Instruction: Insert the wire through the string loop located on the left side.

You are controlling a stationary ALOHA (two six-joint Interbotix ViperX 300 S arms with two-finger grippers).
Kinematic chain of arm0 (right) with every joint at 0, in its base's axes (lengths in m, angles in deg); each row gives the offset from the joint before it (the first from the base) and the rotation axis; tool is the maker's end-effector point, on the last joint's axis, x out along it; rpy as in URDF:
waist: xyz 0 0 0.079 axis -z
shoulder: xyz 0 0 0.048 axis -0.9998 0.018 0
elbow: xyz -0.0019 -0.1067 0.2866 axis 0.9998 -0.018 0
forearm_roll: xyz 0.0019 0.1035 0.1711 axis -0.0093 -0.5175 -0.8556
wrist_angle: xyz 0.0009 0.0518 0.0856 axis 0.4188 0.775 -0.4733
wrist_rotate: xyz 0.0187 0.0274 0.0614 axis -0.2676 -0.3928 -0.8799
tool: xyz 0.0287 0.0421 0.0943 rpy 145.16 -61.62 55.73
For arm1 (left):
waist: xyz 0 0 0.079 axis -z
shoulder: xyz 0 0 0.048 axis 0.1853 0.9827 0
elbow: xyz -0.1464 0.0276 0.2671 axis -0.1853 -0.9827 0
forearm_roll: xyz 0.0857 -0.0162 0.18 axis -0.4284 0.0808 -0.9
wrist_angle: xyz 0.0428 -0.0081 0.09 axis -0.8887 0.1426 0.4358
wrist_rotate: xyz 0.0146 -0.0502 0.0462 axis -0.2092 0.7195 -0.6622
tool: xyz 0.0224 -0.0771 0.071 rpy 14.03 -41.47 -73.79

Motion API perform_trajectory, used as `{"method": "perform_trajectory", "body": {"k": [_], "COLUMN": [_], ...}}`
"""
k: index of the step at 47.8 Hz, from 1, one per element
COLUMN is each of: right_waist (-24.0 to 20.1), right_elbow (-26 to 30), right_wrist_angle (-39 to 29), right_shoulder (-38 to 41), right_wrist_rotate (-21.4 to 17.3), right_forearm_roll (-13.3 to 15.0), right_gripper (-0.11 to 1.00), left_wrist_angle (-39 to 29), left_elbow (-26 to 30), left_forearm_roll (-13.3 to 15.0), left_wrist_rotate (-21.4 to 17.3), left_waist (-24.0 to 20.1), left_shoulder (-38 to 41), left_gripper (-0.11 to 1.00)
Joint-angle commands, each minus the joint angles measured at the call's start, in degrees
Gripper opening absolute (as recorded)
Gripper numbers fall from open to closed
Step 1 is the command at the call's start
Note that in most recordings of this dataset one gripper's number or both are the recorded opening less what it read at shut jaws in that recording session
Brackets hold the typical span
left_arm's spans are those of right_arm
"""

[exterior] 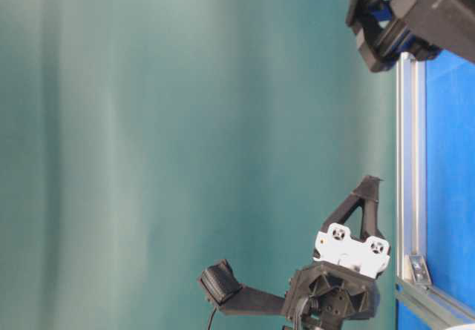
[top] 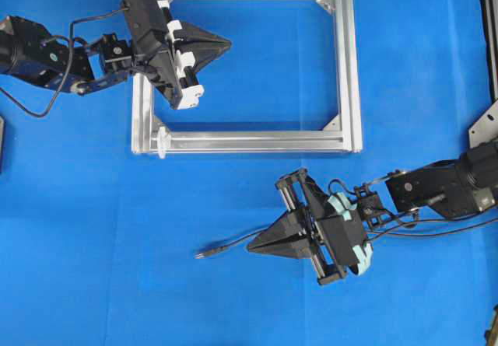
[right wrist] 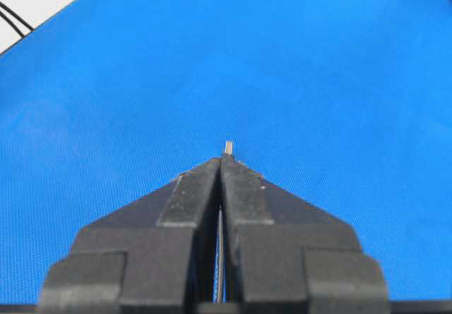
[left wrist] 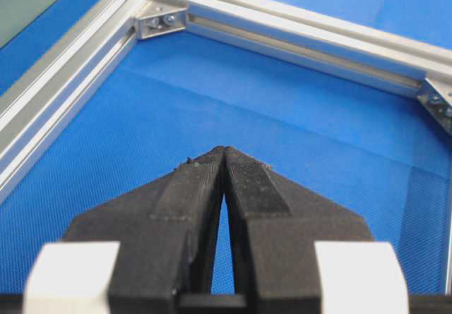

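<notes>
The wire (top: 222, 248) is a thin black cable lying on the blue mat, and its small plug tip points left. My right gripper (top: 250, 246) is shut on the wire a short way behind the plug. In the right wrist view the plug tip (right wrist: 228, 147) pokes out just past the gripper (right wrist: 222, 160). The string loop (top: 163, 142) is a small white ring at the lower left corner of the silver frame (top: 350, 66), up and to the left of the plug. My left gripper (top: 227, 44) hovers shut and holding nothing inside the frame's upper left part, with bare mat under the gripper (left wrist: 224, 152).
The aluminium frame rails (left wrist: 296, 39) surround the left gripper on the far and left sides. Thick black arm cables (top: 436, 225) trail right of the right gripper. A metal bracket (top: 486, 124) sits at the right edge. Blue mat covers the table.
</notes>
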Motion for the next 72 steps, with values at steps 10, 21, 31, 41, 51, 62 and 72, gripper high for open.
{"method": "perform_trajectory", "body": {"k": [10, 21, 31, 41, 51, 62, 72], "right_waist": [0.00, 0.26, 0.35, 0.44, 0.35, 0.44, 0.44], "right_elbow": [1.67, 1.85, 1.93, 2.20, 3.08, 5.71, 7.47], "right_wrist_angle": [-4.39, -5.10, -5.01, -4.92, -4.92, -3.96, -1.32], "right_shoulder": [-3.43, -3.43, -3.43, -2.90, -1.32, 5.19, 10.55], "right_wrist_rotate": [-1.05, -2.11, -3.87, -4.66, -4.75, -5.71, -7.65], "right_forearm_roll": [0.00, -0.18, -0.26, -1.05, -2.02, -3.60, -4.57], "right_gripper": [-0.02, -0.02, 0.05, 0.59, 0.88, 0.90, 0.90], "left_wrist_angle": [-2.20, -2.29, -2.37, -2.37, -2.46, -2.46, -2.46], "left_elbow": [0.26, 0.26, 0.53, 0.62, 0.62, 0.44, 0.26], "left_forearm_roll": [-1.05, -1.05, -1.05, -1.05, -1.05, -1.05, -1.05], "left_wrist_rotate": [0.26, 0.26, 0.26, 0.35, 0.35, 0.44, 0.44], "left_waist": [0.44, 0.44, 0.44, 0.44, 0.44, 0.44, 0.44], "left_shoulder": [-2.46, -2.55, -2.55, -2.64, -2.55, -2.64, -2.64], "left_gripper": [0.00, 0.00, 0.00, 0.00, 0.00, 0.00, 0.00]}}
